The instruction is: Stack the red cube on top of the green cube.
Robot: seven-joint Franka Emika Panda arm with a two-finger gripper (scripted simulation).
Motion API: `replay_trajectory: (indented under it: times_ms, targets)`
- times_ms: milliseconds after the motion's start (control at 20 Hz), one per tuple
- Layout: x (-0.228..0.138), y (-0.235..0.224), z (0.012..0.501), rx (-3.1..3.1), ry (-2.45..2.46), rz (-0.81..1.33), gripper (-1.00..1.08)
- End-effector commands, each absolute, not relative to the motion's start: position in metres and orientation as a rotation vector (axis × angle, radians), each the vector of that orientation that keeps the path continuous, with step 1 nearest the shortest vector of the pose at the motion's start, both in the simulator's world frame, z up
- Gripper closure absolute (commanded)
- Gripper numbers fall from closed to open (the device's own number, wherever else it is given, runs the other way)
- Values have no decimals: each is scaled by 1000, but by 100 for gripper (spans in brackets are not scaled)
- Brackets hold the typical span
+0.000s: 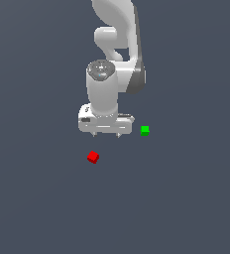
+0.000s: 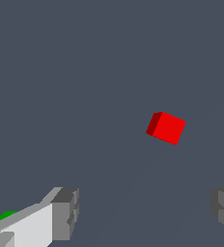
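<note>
The red cube (image 1: 92, 157) lies on the grey floor, below and slightly toward the exterior view's left of my gripper (image 1: 106, 134). It also shows in the wrist view (image 2: 166, 128), ahead of the fingers and apart from them. The green cube (image 1: 144, 130) sits to the exterior view's right of the gripper, at about fingertip height in the picture. In the wrist view only a sliver of the green cube (image 2: 7, 215) shows behind one finger. My gripper (image 2: 143, 214) is open and empty, its fingers (image 2: 65, 212) set wide apart, above the floor.
The floor (image 1: 186, 198) is a plain dark grey surface. The arm's white links (image 1: 114, 44) rise behind the gripper.
</note>
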State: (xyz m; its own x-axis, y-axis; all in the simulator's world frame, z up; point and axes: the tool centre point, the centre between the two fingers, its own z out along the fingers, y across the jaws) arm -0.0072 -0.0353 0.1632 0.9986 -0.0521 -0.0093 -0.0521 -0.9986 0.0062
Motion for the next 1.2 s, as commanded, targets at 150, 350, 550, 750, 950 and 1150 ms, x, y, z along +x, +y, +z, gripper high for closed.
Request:
replay_trajectory:
  times_ms: [150,350,550,750,950,1150]
  targets:
    - [-6,-37,161,3134,-95,-15,-92]
    - [-2,-43,152,3132,-154,-13,-92]
    - [5,-55,135,3125,-260,-10,-92]
    - [15,-73,112,3109,-415,-6,-92]
    - [21,-89,91,3089,-553,-3,-92]
    - [25,-101,77,3073,-644,-1,-92]
